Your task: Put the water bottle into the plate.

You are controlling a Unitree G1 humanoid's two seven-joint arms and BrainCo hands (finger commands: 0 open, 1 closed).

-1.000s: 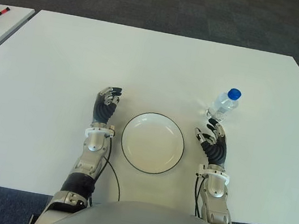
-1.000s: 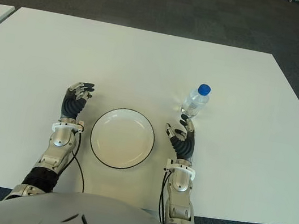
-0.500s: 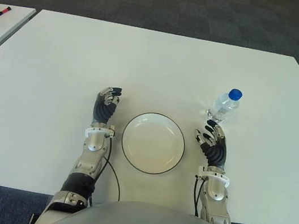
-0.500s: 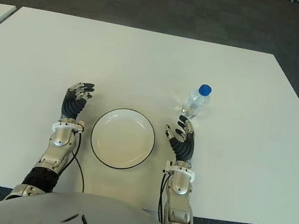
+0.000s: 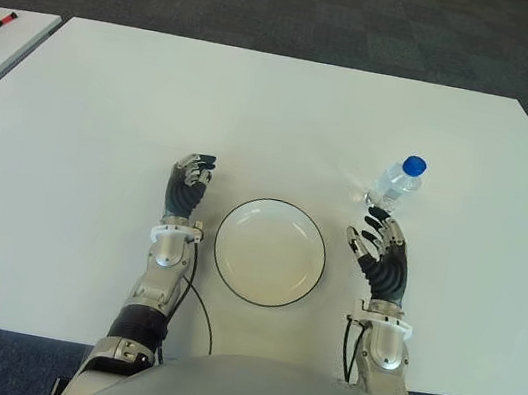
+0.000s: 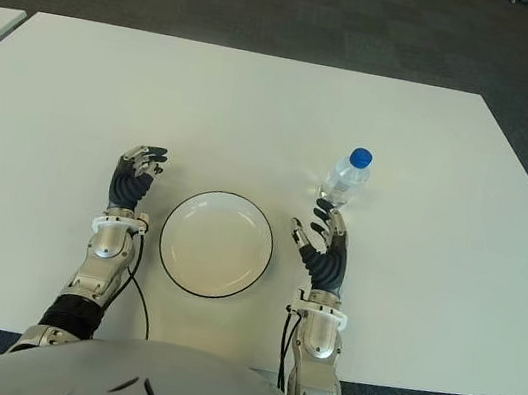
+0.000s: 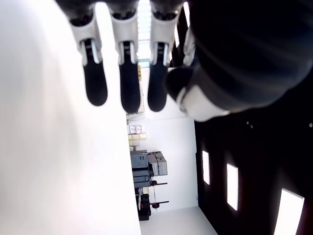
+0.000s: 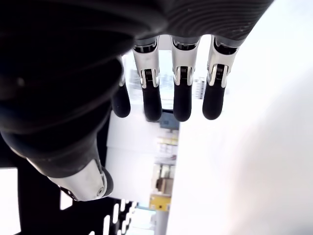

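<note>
Since a second ago your right hand (image 5: 380, 249) has lifted and edged slightly toward the bottle, fingers spread wide, holding nothing. Left to right: your left hand (image 5: 186, 186) shows just left of the plate, fingers loosely extended and empty, unmoved. Round white plate with a dark rim (image 5: 269, 251) sits near centre on the white table (image 5: 106, 110), bare. Clear plastic water bottle with a blue cap (image 5: 395, 184) stands upright just beyond your right fingertips, untouched. Nothing done yet: grasp, carry left and set-down all remain.
</note>
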